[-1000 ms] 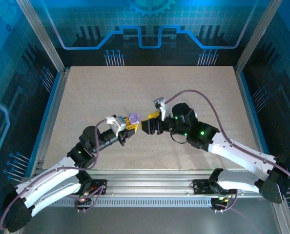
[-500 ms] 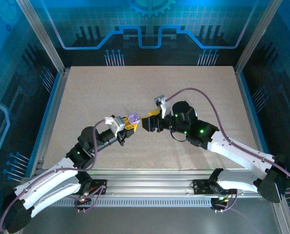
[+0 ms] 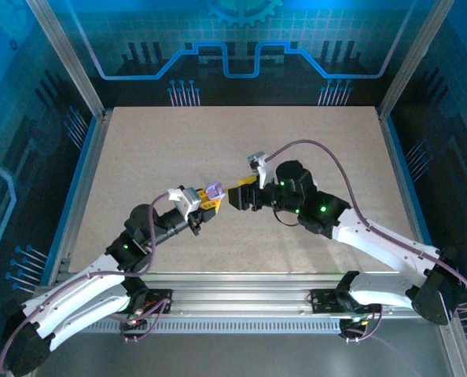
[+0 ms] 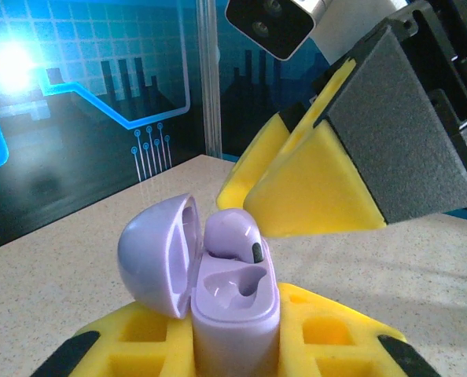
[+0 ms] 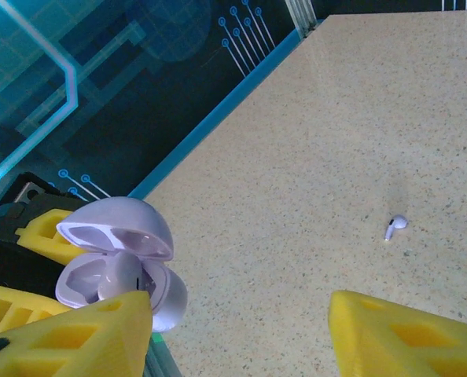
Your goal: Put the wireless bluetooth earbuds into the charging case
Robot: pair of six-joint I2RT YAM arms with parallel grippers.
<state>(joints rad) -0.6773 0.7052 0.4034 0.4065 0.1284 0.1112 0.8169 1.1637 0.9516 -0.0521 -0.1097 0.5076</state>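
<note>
Showing two tools meeting over the table. Grips one lavender charging case upright in the closed left tool, lid swung open. Seats one lavender earbud in one socket; leaves the second socket bare. Hangs the right tool just beside the case, pads spread wide. Rests one white earbud on the table, well apart. Hides the case's base between yellow pads.

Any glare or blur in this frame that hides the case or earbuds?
Left wrist: glare spot on the backdrop, case sharp. Right wrist: near yellow fingers soft, loose earbud tiny but clear. Top external: even light, no glare.
</note>
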